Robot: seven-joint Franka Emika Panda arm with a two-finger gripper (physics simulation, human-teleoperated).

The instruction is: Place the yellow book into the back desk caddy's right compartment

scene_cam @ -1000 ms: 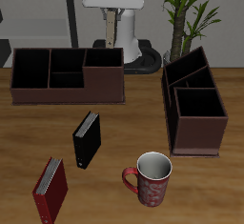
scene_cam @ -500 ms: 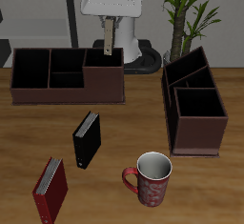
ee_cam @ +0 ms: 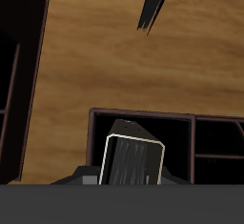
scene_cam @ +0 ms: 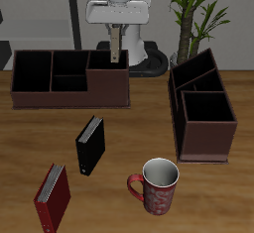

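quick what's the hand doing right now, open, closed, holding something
Hand: closed on the yellow book, which hangs upright above the back desk caddy, over its right compartment.

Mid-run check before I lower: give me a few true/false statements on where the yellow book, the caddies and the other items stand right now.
1. The yellow book hangs upright above the back desk caddy. True.
2. The gripper is empty. False: it holds the yellow book.
3. The black book stands on the table. True.
4. The mug sits inside the caddy. False: it stands near the table's front edge.
5. The red book is in the right compartment. False: it stands on the table.
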